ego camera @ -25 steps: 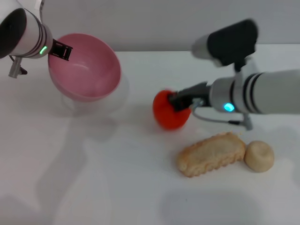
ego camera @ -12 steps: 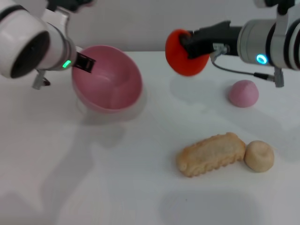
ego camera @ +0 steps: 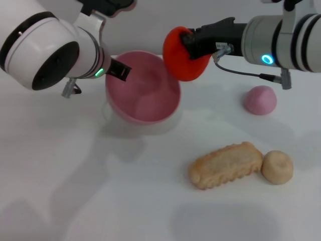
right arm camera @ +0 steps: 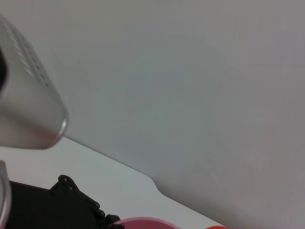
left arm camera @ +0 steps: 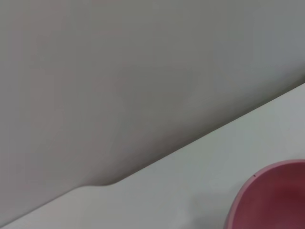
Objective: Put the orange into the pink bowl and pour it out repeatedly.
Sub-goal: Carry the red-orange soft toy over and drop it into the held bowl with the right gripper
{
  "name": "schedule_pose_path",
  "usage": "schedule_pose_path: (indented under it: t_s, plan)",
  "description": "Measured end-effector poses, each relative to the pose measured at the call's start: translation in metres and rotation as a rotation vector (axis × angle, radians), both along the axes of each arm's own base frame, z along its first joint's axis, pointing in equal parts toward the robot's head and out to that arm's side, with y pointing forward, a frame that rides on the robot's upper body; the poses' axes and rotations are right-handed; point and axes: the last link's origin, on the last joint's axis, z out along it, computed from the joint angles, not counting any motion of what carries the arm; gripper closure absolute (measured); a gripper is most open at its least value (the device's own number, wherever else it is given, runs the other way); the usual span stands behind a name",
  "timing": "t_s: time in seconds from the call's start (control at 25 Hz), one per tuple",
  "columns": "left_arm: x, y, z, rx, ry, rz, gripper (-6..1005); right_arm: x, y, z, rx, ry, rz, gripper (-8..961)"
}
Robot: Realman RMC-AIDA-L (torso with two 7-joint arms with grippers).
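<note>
My right gripper (ego camera: 189, 46) is shut on the red-orange orange (ego camera: 181, 61) and holds it in the air at the far right rim of the pink bowl (ego camera: 143, 90). My left gripper (ego camera: 122, 73) is shut on the bowl's left rim and holds the bowl lifted and tilted toward me, its inside empty. A slice of the bowl's rim shows in the left wrist view (left arm camera: 271, 198) and in the right wrist view (right arm camera: 143, 223). A sliver of the orange shows at the bottom edge of the right wrist view (right arm camera: 217, 227).
A small pink-mauve ball (ego camera: 260, 100) lies on the white table at the right. A beige biscuit-shaped toy (ego camera: 225, 164) and a beige ball (ego camera: 277, 167) lie at the front right. A grey wall stands behind the table.
My right gripper lifted the orange off the table and carried it up and left to the bowl's rim. My left gripper moved the bowl to the right, toward the middle.
</note>
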Motion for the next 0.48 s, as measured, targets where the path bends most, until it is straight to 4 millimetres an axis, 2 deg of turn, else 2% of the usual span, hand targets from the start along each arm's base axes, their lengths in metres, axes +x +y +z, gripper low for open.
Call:
schedule_pose_path:
  t_s: [0.32, 0.4, 0.48]
  plan:
    - [0.010, -0.001, -0.005, -0.032, -0.036, -0.033, 955, 0.005, 0.018, -0.025, -0.056, 0.008, -0.032, 912]
    - [0.011, -0.001, -0.005, -0.038, -0.036, -0.038, 955, 0.004, 0.018, -0.026, -0.060, 0.006, -0.026, 912]
    - [0.011, -0.001, -0.005, -0.040, -0.037, -0.038, 955, 0.003, 0.018, -0.026, -0.059, 0.004, -0.013, 861]
